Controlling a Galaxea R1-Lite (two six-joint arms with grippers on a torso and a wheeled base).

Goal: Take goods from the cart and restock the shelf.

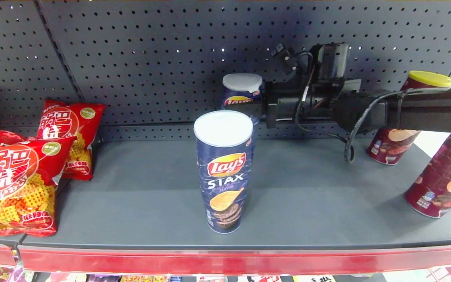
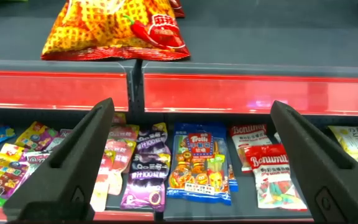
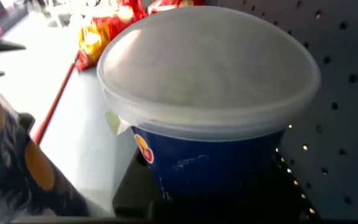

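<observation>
L gripper [image 2: 192, 112] is held low in front of the shelf's red front lip [image 2: 247, 93], jaws wide apart w/ nothing btwn them. Sweet packets [image 2: 197, 165] on the lower tier are seen just beyond it.

On the shelf [image 1: 307, 196], a blue Stax can [image 1: 225, 172] is stood upright near the front edge, centre. Red snack bags [image 1: 18, 188] are laid at the left and dark-red cans [image 1: 441, 176] are stood at the right end.

Further back, a second blue can [image 1: 242, 91] is held by the R gripper [image 1: 260, 106], jaws clamped on its body below the lid, just in front of the pegboard [image 1: 151, 58]. Its base is hidden by the front can, so it cannot be told whether it is set down yet.

Risks, as judged:
- If the can is released before the base is seated flat, it could be tipped fwd into the front can, and both could be knocked over, poss. off the lip.
- If the jaws are not opened fully, the can could be dragged out on withdrawal.
- The arm is stretched across the yellow-lidded can [image 1: 431, 78], which could be clipped by a low or wide pull-back.
</observation>
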